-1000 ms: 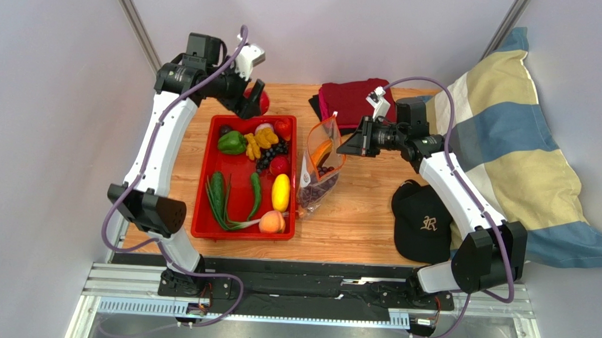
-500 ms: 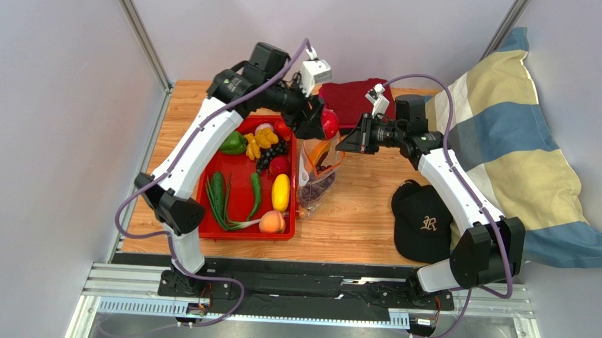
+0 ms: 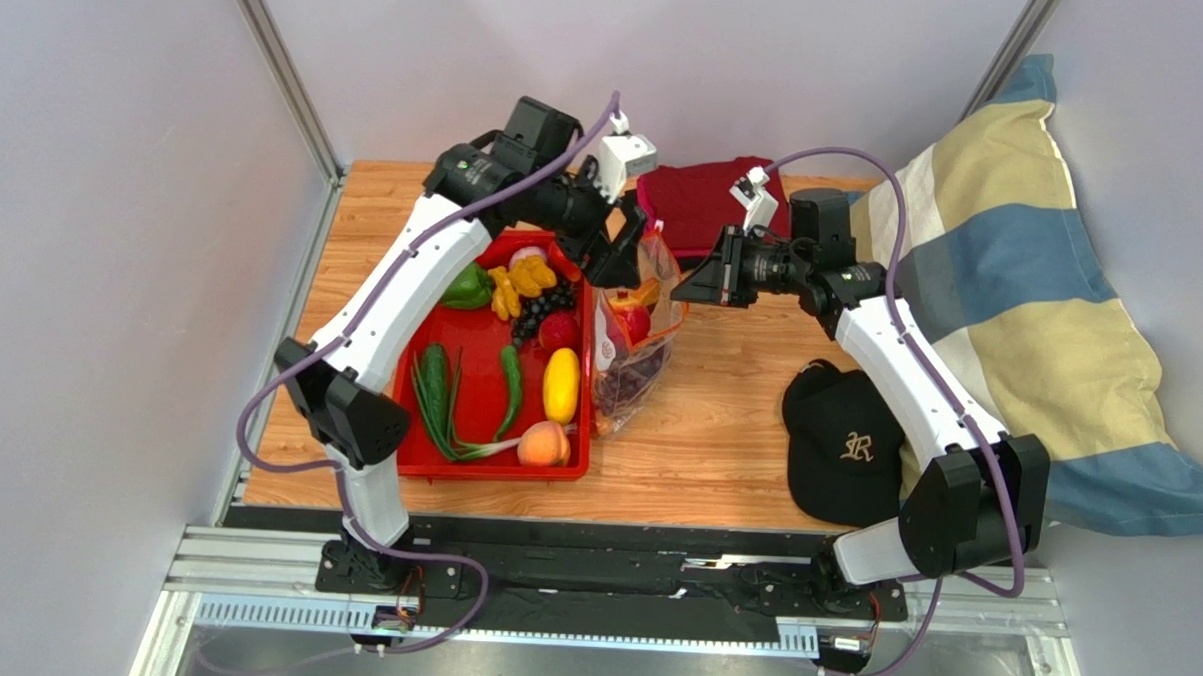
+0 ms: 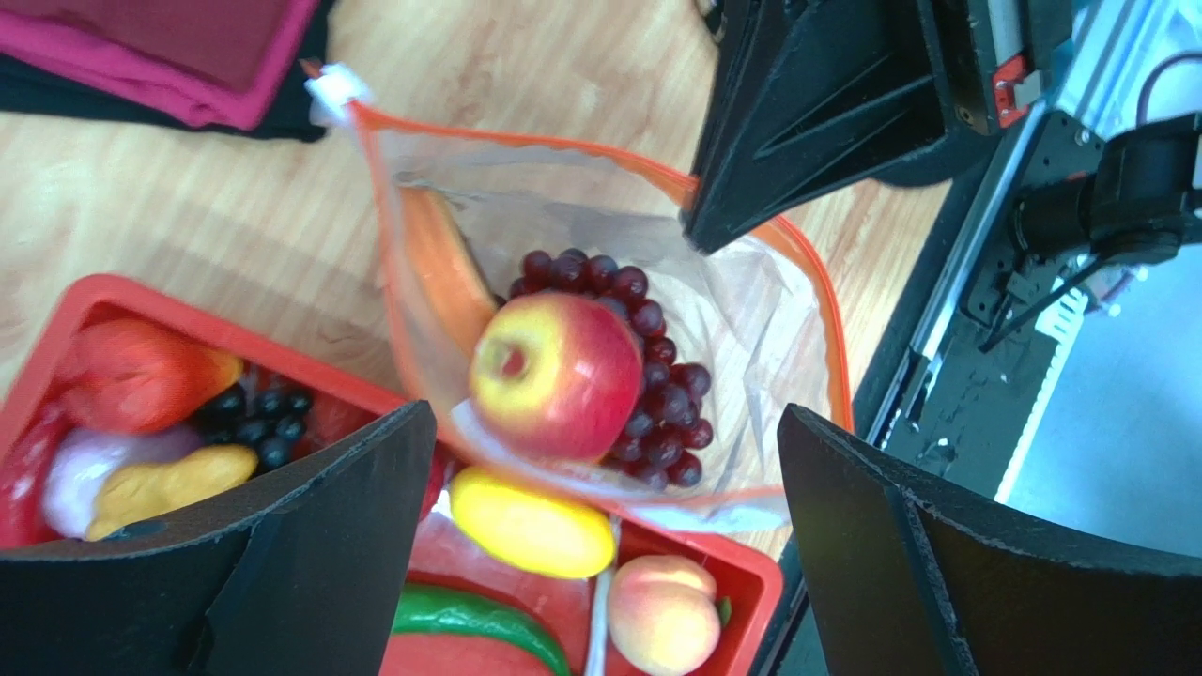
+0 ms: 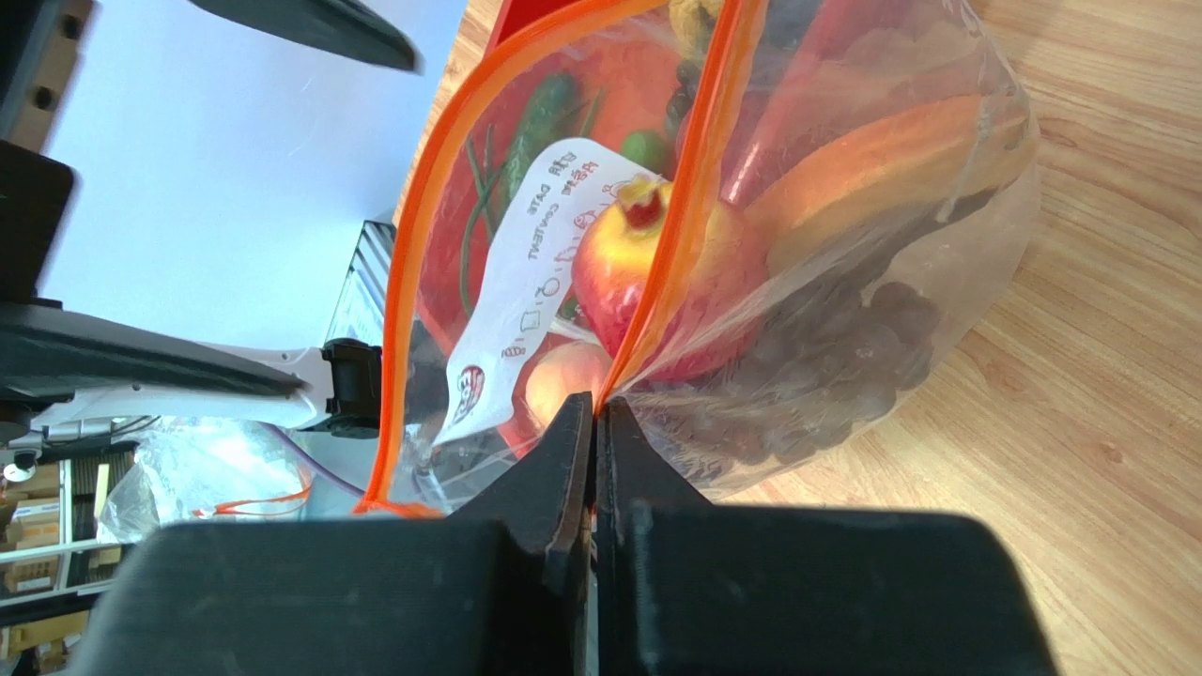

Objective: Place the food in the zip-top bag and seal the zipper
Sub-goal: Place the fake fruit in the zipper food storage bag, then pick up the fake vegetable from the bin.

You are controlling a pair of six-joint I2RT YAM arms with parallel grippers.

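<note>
Right gripper (image 5: 594, 411) pinches the zip-top bag (image 5: 903, 268); red apple (image 4: 555, 373) inside.

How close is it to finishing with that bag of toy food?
Done: red apple and purple grapes are in the zip-top bag. In hand: right tool pinches its rim; left tool hangs open above. Left: more food in the red tray, zipper unsealed.

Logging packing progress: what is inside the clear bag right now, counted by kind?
Red apple: 1
Bunch of purple grapes: 1
Orange carrot-shaped piece: 1
Total in the bag: 3
</note>
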